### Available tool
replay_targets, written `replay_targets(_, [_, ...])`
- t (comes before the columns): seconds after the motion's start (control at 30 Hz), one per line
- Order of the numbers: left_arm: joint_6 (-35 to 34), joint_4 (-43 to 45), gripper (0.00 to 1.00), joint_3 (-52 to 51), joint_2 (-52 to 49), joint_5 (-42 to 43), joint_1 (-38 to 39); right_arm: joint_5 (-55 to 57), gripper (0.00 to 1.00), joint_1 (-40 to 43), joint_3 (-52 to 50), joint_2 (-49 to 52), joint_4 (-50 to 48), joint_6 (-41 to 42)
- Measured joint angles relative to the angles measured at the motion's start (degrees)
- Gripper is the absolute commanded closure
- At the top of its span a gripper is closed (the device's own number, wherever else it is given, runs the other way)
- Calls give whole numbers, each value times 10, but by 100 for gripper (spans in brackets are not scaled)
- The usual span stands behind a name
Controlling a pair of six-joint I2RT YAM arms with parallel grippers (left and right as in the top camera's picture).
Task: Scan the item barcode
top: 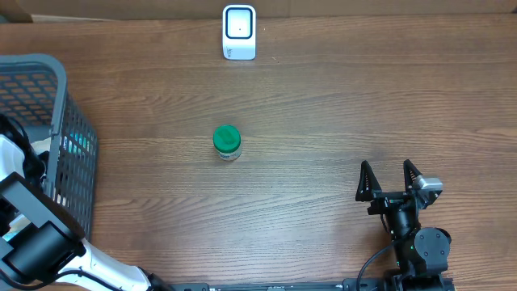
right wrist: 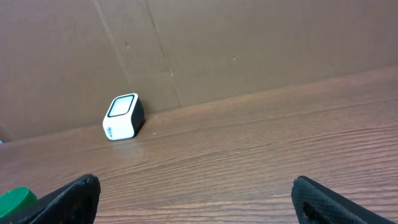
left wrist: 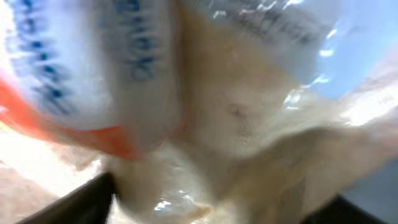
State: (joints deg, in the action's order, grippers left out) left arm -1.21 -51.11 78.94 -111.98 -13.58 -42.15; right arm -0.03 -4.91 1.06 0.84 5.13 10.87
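Note:
The white barcode scanner stands at the table's far edge and shows again in the right wrist view. A small jar with a green lid stands mid-table. My left arm reaches into the grey basket at the left. In the left wrist view a clear plastic bag with pale contents and an orange, white and blue pack fill the frame. The bag bulges between the dark fingers of my left gripper; whether they press on it is unclear. My right gripper stands open and empty at the near right.
A brown cardboard wall stands behind the scanner. The basket's mesh wall rises at the table's left side, with my left arm's white and black links beside it. The green lid's edge shows low left in the right wrist view.

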Motion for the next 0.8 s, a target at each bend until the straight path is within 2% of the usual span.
replay_targets(0.07, [2, 4, 73, -3, 0, -21, 0, 0, 0, 0, 0, 0, 0, 0])
replay_targets(0.23, [5, 7, 85, -4, 0, -38, -3, 0, 0, 0, 0, 0, 0, 0])
replay_targets(0.33, [5, 7, 96, -4, 0, -41, -3, 0, 0, 0, 0, 0, 0, 0])
replay_targets(0.6, [6, -4, 96, 0, -2, -40, -3, 0, 0, 0, 0, 0, 0, 0])
replay_targets(0.8, [5, -79, 96, 41, -19, -26, -3, 0, 0, 0, 0, 0, 0, 0])
